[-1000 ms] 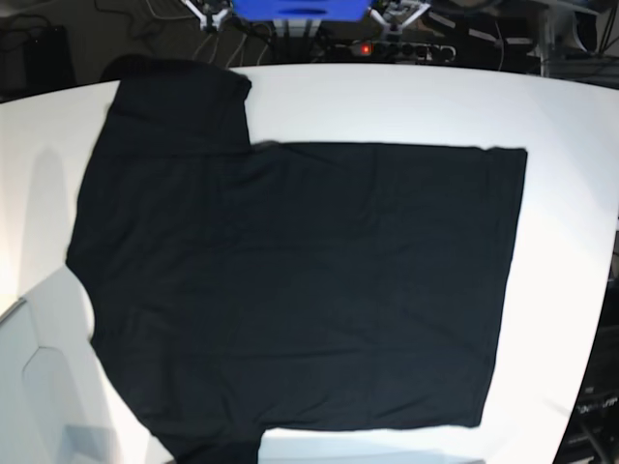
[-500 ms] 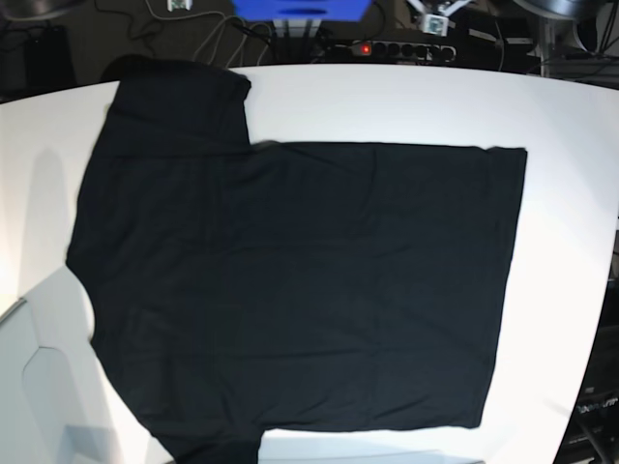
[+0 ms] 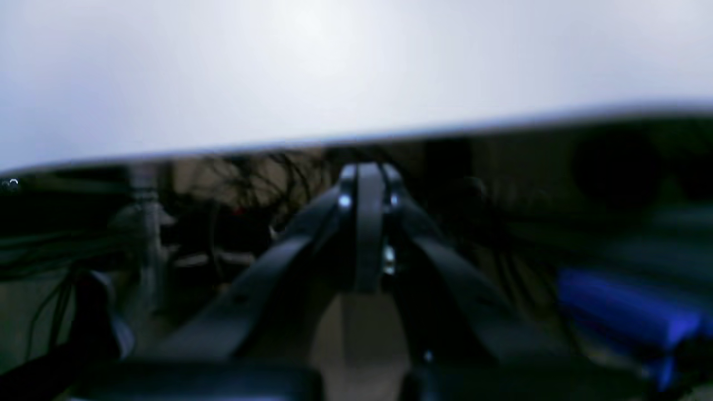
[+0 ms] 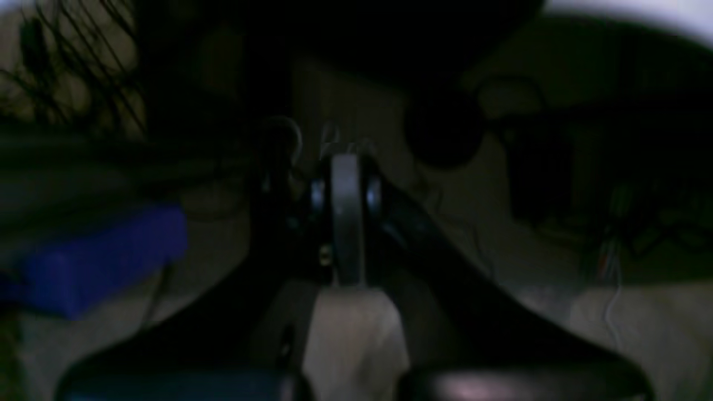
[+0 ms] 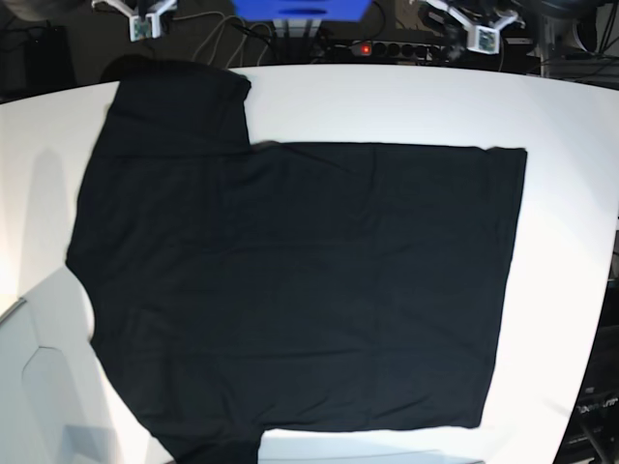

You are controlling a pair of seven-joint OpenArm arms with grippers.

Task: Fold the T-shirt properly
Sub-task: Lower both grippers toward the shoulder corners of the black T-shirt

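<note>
1. Large plain black short-sleeved cloth T-shirt (image 5: 290,290) lies spread flat on the white table (image 5: 571,193), unfolded, covering most of it.
2. Collar end toward the base view's left; one sleeve runs to the far edge, hem at right.
3. Fabric mostly smooth, faint wrinkles.
4. Left gripper (image 3: 363,184) and right gripper (image 4: 345,172): both fully closed, empty, off the table's far edge.

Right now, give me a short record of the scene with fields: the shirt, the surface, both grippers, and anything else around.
garment: large plain black short-sleeved cloth T-shirt, spread flat, unfolded
sleeves: one toward the far left of the base view, one cut off at the bottom edge
surface: white table
left gripper: shut, empty, off the table's far edge
right gripper: shut, empty, off the table
behind the table: blue box, power strip with red light, cables
fold progress: none yet
</note>
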